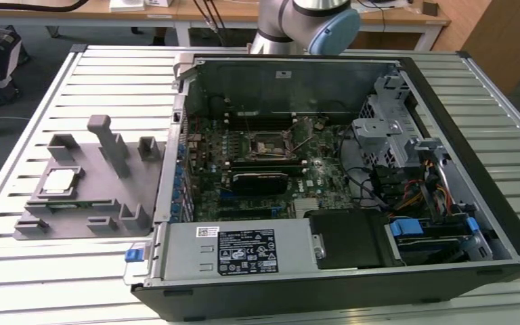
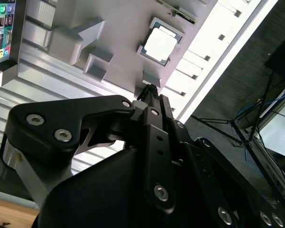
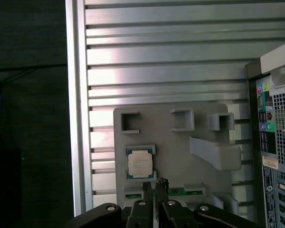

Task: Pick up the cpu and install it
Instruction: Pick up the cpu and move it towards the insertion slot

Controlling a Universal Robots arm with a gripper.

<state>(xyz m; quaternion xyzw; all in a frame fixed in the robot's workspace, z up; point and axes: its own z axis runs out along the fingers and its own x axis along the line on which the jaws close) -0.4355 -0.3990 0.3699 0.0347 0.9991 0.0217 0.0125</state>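
Observation:
The cpu [image 1: 59,180] is a small square chip with a pale silvery top, lying flat in a recess of the grey fixture [image 1: 106,189] on the exterior view's left. Both wrist views look down on the cpu [image 3: 140,163] [image 2: 160,43] from well above. My gripper [image 3: 154,184] [image 2: 151,89] hangs high over the fixture, near the chip but clear of it, shut with nothing between its fingers. The black-and-metal socket [image 1: 272,143] sits on the motherboard inside the open computer case [image 1: 477,135].
A narrow green circuit strip [image 3: 175,192] lies on the fixture beside the cpu. Upright grey posts [image 1: 106,139] rise from the fixture. The case stands on a slatted metal table [image 1: 61,271], and the arm's base [image 1: 300,20] is behind it.

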